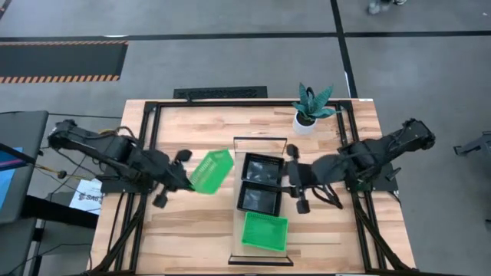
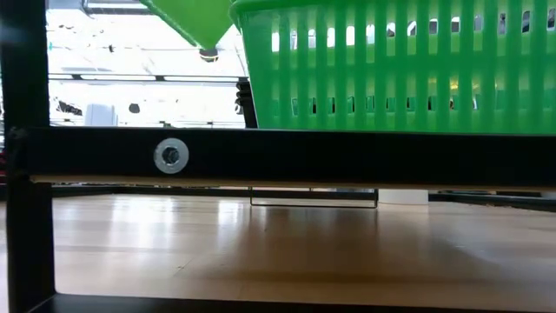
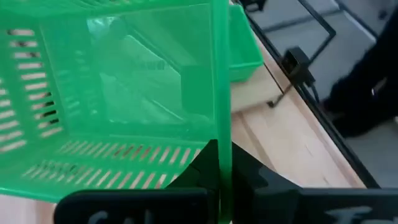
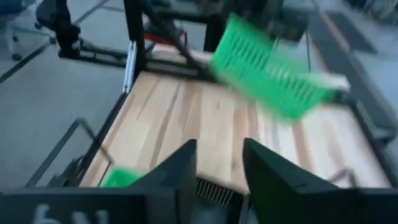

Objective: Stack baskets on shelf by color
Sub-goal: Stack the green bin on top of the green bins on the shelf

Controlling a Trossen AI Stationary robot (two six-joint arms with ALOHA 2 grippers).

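High view: the shelf (image 1: 261, 146) runs down the middle of the tabletop (image 1: 176, 238), a pale board with thin black wire frames at both ends. Three baskets sit on it in a row. The two black baskets (image 1: 261, 170) (image 1: 258, 198) take the end nearer the potted plant (image 1: 310, 110), touching each other, and a green basket (image 1: 265, 231) sits at the other end of the shelf, just beside the second black one and slightly skewed.

A second green basket (image 1: 211, 171) is off the shelf, just beside its left edge and level with the black baskets. It is lifted off the tabletop and tilted. The left end effector (image 1: 186, 180) is clenched on one wall of it; in the left wrist view the green wall (image 3: 221, 93) runs straight down between the two dark fingers (image 3: 249, 171), with the basket's slotted sides (image 3: 37, 106) filling most of the picture.

The right end effector (image 1: 296, 184) hovers at the shelf's right edge, beside the black baskets, released and holding nothing. In the right wrist view its fingers (image 4: 180, 171) stand apart with bare tabletop between them, and the lifted green basket (image 4: 270, 68) shows beyond, well apart from them.

Low view: the green basket on the shelf (image 2: 400, 69) stands above a black rail (image 2: 287, 156).
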